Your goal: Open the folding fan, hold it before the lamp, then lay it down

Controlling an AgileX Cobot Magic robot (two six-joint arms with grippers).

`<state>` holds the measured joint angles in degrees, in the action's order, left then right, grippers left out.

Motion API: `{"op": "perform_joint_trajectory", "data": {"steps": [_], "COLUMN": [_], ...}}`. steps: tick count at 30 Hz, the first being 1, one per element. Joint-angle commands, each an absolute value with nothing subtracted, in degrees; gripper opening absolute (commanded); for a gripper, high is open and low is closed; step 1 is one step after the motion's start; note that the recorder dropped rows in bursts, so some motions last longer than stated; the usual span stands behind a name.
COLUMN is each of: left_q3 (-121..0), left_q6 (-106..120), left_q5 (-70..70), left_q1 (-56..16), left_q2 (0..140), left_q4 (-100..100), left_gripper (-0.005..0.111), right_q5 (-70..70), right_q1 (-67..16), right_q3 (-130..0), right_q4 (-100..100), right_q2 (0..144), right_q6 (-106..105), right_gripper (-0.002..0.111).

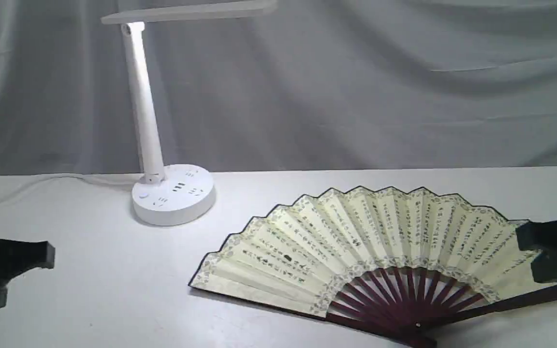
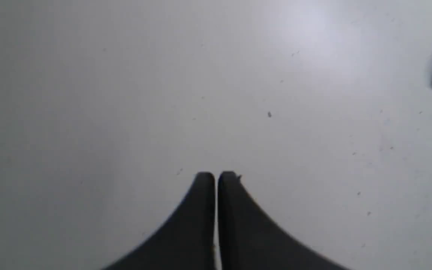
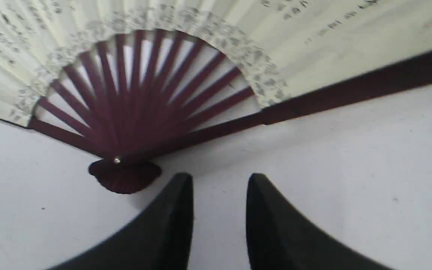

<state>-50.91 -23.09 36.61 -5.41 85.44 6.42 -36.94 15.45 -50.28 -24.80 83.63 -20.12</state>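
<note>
Folding fan [image 1: 356, 232] lies open on table [image 1: 114, 290], unheld: lay-down looks done. Both empty: left end effector [image 2: 216, 176] together, right end effector [image 3: 219, 180] apart. Next, back both off.

Backdrop: pale grey cloth [image 1: 356, 87] hung across the whole rear, loose folds and creases. Work surface: plain white table [image 1: 90, 290], matte, a few tiny dark specks [image 2: 269, 114] up close. Table's far edge meets the cloth. Light soft and even, shadows faint.

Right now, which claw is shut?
The left claw: its jaws meet over the table, apart from the folding fan. The right claw shows an empty gap between its jaws, close beside that fan.
</note>
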Motion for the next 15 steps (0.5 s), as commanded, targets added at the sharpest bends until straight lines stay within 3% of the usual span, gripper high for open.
{"op": "perform_joint_trajectory", "data": {"steps": [1, 15], "left_q3": [-51.0, -51.0], "left_q6": [-16.3, -2.7], "left_q5": [42.1, 43.4], "left_q1": [-2.3, 0.0], "left_q2": [84.9, 84.9], "left_q4": [3.3, -1.7], "left_gripper": [0.000, 0.000], "right_q5": [-38.0, -46.4], "right_q1": [15.2, 15.2], "right_q3": [-50.1, -50.1], "right_q4": [-13.5, -4.6], "right_q2": [83.1, 83.1], "right_q6": [-12.2, -9.3], "right_gripper": [0.025, 0.025]}}
